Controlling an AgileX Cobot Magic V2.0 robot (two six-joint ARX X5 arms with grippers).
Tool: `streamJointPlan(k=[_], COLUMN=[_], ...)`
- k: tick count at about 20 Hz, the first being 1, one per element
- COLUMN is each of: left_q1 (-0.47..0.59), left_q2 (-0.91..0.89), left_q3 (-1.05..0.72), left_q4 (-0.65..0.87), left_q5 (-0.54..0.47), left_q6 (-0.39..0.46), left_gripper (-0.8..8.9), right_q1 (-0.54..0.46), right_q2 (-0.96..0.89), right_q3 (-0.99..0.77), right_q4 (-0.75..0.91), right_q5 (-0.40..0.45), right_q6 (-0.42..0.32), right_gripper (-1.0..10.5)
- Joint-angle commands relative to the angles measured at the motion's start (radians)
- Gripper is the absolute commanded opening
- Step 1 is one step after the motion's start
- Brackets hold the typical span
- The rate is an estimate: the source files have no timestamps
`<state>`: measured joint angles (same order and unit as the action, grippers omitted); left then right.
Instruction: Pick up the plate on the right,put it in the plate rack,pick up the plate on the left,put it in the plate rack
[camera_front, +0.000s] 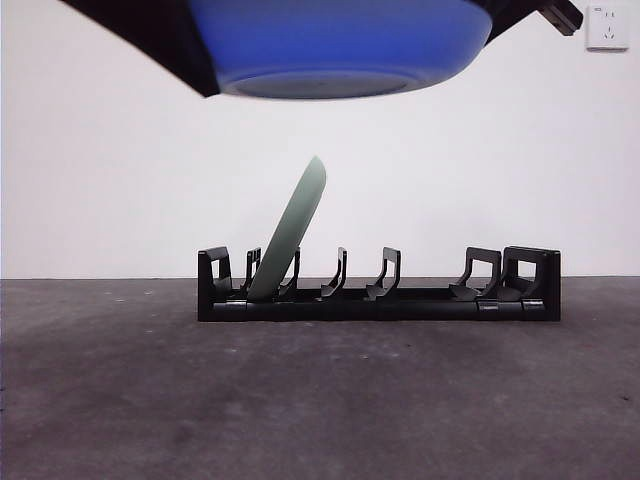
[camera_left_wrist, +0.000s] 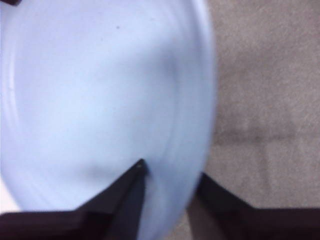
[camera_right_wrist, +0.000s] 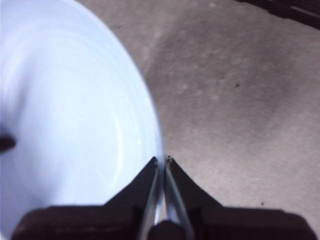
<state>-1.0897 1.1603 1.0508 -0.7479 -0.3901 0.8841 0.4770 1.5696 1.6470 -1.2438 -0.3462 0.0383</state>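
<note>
While the blue plate (camera_front: 335, 45) hangs high above the bench (camera_front: 320, 400) in your front view, you have both claws on it, one at each side of its rim. Your left claw (camera_left_wrist: 167, 177) is closing on the rim: one jaw lies across the plate's pale inner face and the other sits under its edge. Your right claw (camera_right_wrist: 162, 162) is pinched nearly shut, with the thin rim of the same plate caught between its jaw tips. In the front view the plate sits level, its underside showing, dark arm parts framing it at the upper corners.

Below it, well apart, the plate rack (camera_front: 378, 295) stands on the bench against the white wall. A pale green plate (camera_front: 290, 235) already stands on edge in a slot near the rack's left end as you see it, leaning to the right. The other prongs hold nothing. A wall socket (camera_front: 607, 27) shows at the upper right corner.
</note>
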Motion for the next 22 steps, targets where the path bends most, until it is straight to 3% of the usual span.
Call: streamJointPlan(k=[1, 11, 14, 16, 20, 22], left_q1=[-0.011, -0.031, -0.031, -0.031, -0.026, -0.015], left_q2=[0.001, 0.001, 0.001, 0.001, 0.001, 0.001], left_q3=[-0.002, -0.002, -0.002, -0.002, -0.002, -0.002], left_q4=[-0.003, -0.047, -0.048, -0.048, -0.005, 0.085], left_q5=[0.004, 0.084, 0.114, 0.138, 0.217, 0.232], left_q6=[-0.029, -0.047, -0.054, -0.055, -0.142, -0.221], left_gripper=[-0.08, -0.08, -0.08, -0.08, -0.08, -0.08], right_q1=[0.005, -0.001, -0.002, -0.002, -0.002, -0.002], right_q2=[-0.002, -0.004, -0.021, -0.049, -0.174, -0.277], right_q3=[-0.008, -0.007, -0.006, -0.006, -0.006, -0.006], right_q4=[0.002, 0.011, 0.024, 0.035, 0.087, 0.111], right_q5=[-0.016, -0.001, 0.005, 0.01, 0.122, 0.183], right_q6=[-0.011, -0.015, -0.017, -0.021, -0.014, -0.01], right_gripper=[-0.1, 0.3, 3.0, 3.2, 3.2, 3.2])
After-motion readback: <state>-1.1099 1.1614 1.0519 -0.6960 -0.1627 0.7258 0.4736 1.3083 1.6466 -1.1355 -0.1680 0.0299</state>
